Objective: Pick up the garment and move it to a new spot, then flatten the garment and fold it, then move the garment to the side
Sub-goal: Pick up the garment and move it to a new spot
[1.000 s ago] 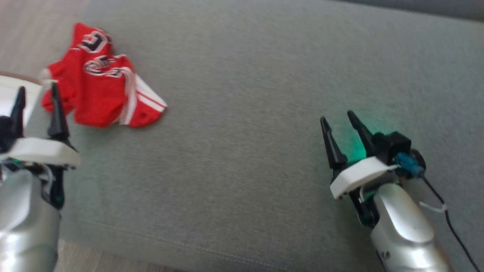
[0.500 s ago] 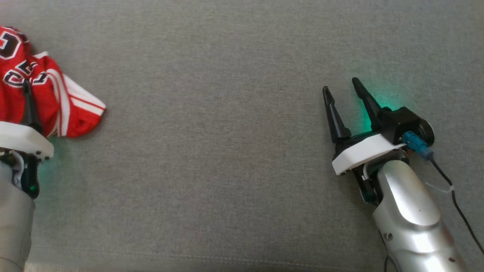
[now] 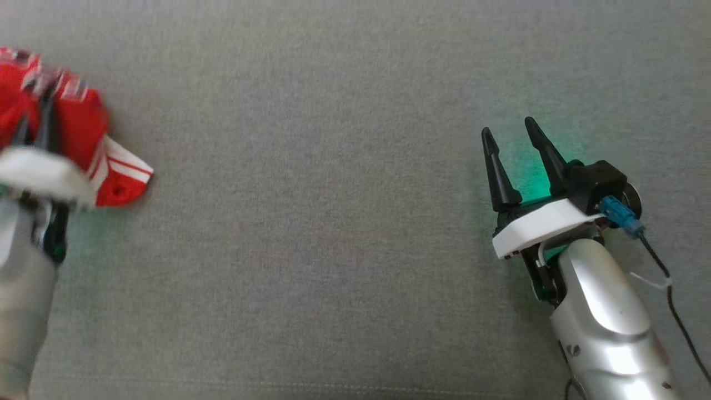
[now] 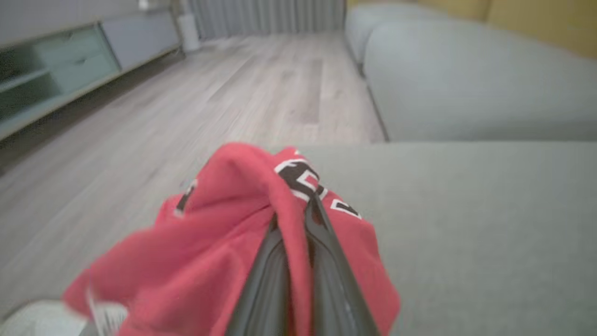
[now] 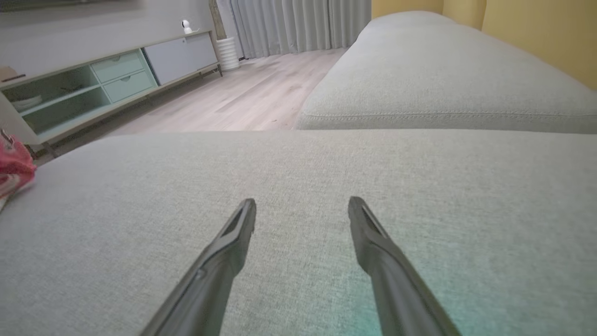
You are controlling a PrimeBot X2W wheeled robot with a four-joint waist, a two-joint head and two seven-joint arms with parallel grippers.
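Note:
The garment (image 3: 83, 128) is a crumpled red jersey with white stripes and black-and-white lettering, lying at the left edge of the grey couch seat. My left gripper (image 3: 34, 119) is shut on the garment, its two dark fingers pinching a fold of red cloth. In the left wrist view the garment (image 4: 224, 242) bunches up around my left gripper (image 4: 303, 205). My right gripper (image 3: 506, 125) stands open over bare cushion at the right. The right wrist view shows my right gripper (image 5: 302, 205) with nothing between its fingers and a sliver of the garment (image 5: 14, 170) at the far left.
The grey couch seat (image 3: 311, 222) spreads wide between the two arms. A second cushion (image 5: 443, 84) lies beyond it, with wooden floor (image 5: 242, 98) and a low cabinet (image 5: 107, 79) to the left. The seat's front seam (image 3: 311, 383) runs along the bottom.
My left gripper has closed on the red garment, bunching the cloth. The head camera has shifted, so the garment now sits at the picture's left edge. The right gripper stays open.

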